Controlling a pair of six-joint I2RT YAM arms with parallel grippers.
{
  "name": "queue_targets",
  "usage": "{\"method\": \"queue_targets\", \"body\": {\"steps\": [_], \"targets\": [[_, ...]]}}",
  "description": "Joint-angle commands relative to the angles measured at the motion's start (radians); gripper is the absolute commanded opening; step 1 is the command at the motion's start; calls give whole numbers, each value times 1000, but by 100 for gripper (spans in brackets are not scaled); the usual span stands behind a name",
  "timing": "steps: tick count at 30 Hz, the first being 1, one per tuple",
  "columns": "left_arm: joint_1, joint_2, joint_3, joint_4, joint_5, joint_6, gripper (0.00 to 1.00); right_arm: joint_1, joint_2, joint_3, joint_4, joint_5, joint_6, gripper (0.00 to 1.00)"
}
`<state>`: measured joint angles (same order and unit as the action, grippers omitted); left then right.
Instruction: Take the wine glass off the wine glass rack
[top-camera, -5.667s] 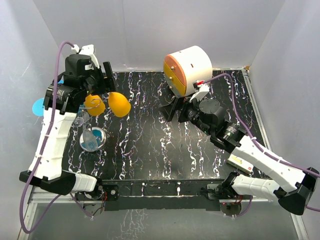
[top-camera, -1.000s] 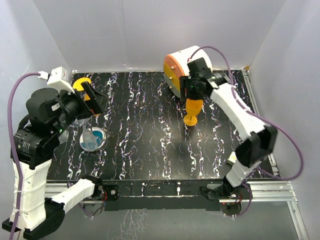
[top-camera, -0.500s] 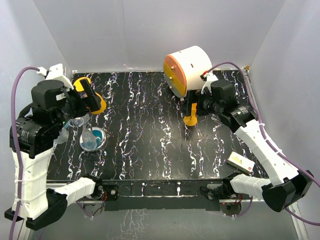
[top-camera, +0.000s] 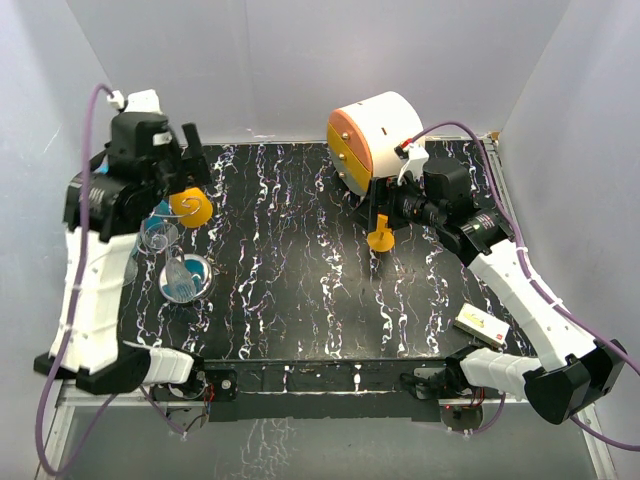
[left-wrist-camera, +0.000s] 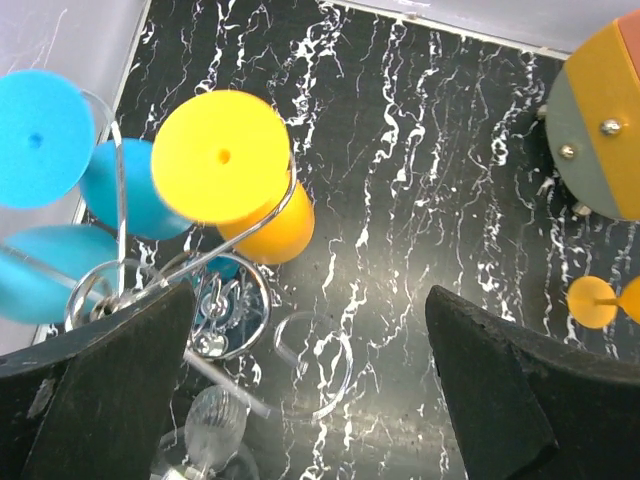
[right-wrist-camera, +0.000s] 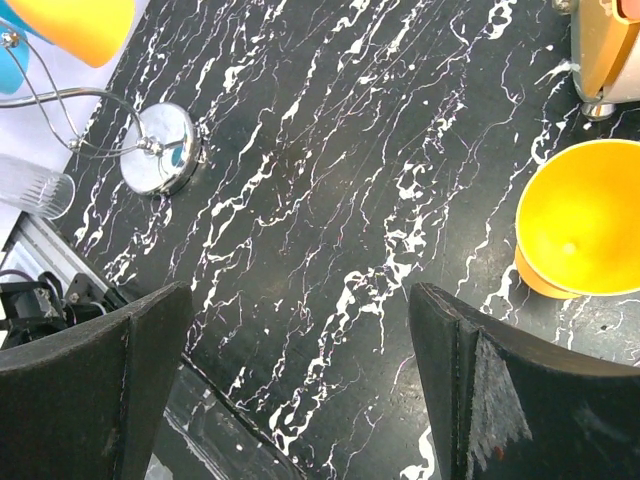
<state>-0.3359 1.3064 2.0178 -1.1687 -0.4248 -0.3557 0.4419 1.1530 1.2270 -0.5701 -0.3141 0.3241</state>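
Observation:
The chrome wire rack stands at the table's left on its round base (top-camera: 186, 277), which also shows in the left wrist view (left-wrist-camera: 225, 312) and right wrist view (right-wrist-camera: 160, 160). A yellow-orange wine glass (top-camera: 190, 208) (left-wrist-camera: 225, 158), blue glasses (left-wrist-camera: 38, 135) and a clear glass (top-camera: 158, 236) (left-wrist-camera: 212, 428) hang on it. My left gripper (top-camera: 187, 165) (left-wrist-camera: 308, 300) is open and empty above the rack. Another orange wine glass (top-camera: 380, 238) (right-wrist-camera: 580, 225) stands upright on the table. My right gripper (top-camera: 378, 205) (right-wrist-camera: 300, 300) is open just behind it, not touching it.
The round white-and-orange drawer cabinet (top-camera: 375, 140) (right-wrist-camera: 610, 50) stands at the back, right behind the standing glass. White walls close in the black marbled table (top-camera: 300, 300) on three sides. The table's near metal edge (right-wrist-camera: 60, 290) shows in the right wrist view.
My right gripper has let go of the orange glass, which now stands on the table, and has drawn back a little. My left arm has moved toward the back, over the rack.

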Motion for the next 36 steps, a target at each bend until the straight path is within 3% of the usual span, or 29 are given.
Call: {"method": "queue_targets", "body": {"steps": [1, 9, 18, 36], "targets": [[-1, 91, 64, 76, -79, 62, 99, -5, -26, 17, 48, -32, -2, 88], [26, 235, 175, 88, -149, 111, 99, -5, -40, 12, 33, -13, -12, 88], [190, 205, 62, 129, 23, 91, 99, -5, -36, -3, 28, -5, -14, 89], [264, 148, -52, 149, 66, 72, 99, -5, -34, -20, 43, -23, -9, 88]]}}
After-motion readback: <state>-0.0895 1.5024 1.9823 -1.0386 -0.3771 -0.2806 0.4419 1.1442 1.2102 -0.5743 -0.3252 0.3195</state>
